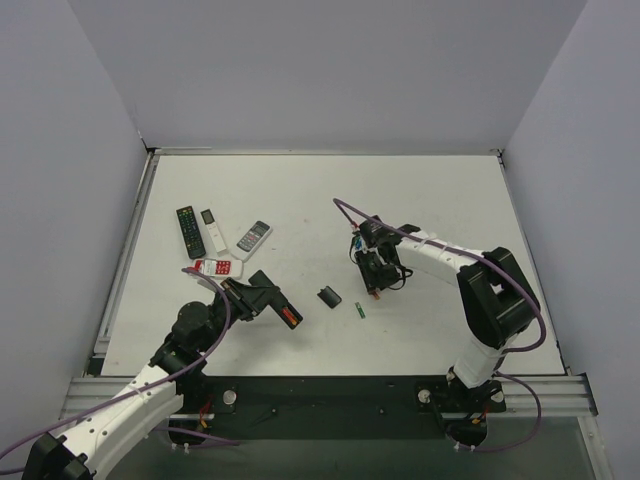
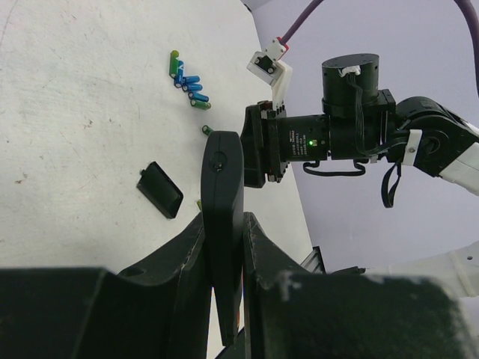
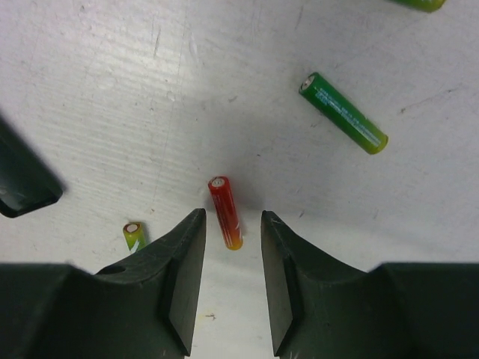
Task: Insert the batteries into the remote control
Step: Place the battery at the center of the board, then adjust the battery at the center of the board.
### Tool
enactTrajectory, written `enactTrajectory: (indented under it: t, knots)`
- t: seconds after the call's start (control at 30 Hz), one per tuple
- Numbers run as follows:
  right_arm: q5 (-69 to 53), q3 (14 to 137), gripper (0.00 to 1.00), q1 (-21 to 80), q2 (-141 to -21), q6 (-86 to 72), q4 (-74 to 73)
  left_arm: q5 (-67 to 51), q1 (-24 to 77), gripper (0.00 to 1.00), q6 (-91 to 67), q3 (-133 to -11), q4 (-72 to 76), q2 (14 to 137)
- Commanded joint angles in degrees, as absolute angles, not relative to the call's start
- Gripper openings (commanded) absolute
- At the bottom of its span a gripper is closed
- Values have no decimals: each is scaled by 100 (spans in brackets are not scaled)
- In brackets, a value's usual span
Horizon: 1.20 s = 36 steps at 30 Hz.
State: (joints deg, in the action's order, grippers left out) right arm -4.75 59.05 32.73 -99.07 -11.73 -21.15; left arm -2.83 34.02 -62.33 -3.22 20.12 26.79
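Watching from above, the left pincer (image 1: pixel 271 302) is gripping the remote control (image 1: pixel 284 309), its cover piece (image 1: pixel 329 296) lying nearby on the counter (image 1: pixel 430 190). On the left wrist camera, that remote is sitting clamped tight. On the right wrist camera, the right pincer (image 3: pixel 232 218) is hanging narrowly open, straddling one end of an orange-red battery (image 3: pixel 225 212).

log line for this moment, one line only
left gripper: shut on remote control | right gripper: open, straddling orange-red battery on table | cover: loose on table
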Motion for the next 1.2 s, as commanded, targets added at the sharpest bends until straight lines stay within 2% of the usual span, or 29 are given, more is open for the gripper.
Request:
enactTrajectory:
  t: [0.0,0.27,0.4,0.53,0.77,0.87,0.97,1.0,1.1,1.17]
  knots:
    - [-588,5748,31,3322,-9571,-1195,-2505,-325,3366,0,-6240,-466,2241,2716]
    - [-756,5651,25,3314,-9694,-1353,-2505,-343,3366,0,-6284,-448,2268,2690]
    - [-808,5608,10,3305,-9756,-1529,-2505,-343,3366,0,-6284,-466,2224,2654]
    - [-1018,5467,1,3296,-9747,-2116,-2374,-343,3366,0,-6293,-457,2206,2619]
    - [-1160,5098,0,3269,-9703,-3303,-1723,-343,3366,0,-6346,-457,2276,2672]
    - [-1064,5080,5,3305,-9651,-3384,-1652,-360,3366,0,-6346,-457,2285,2663]
    - [-976,5150,23,3331,-9379,-3218,-1705,-352,3366,0,-6346,-457,2250,2593]
    - [-949,5203,35,3331,-9213,-3043,-1836,-352,3366,0,-6346,-440,2233,2575]
    - [-940,5501,52,3392,-8905,-2638,-2126,-325,3366,0,-6346,-422,2215,2540]
    - [-836,5764,54,3401,-8798,-2120,-2276,-325,3358,0,-6311,-422,2206,2523]
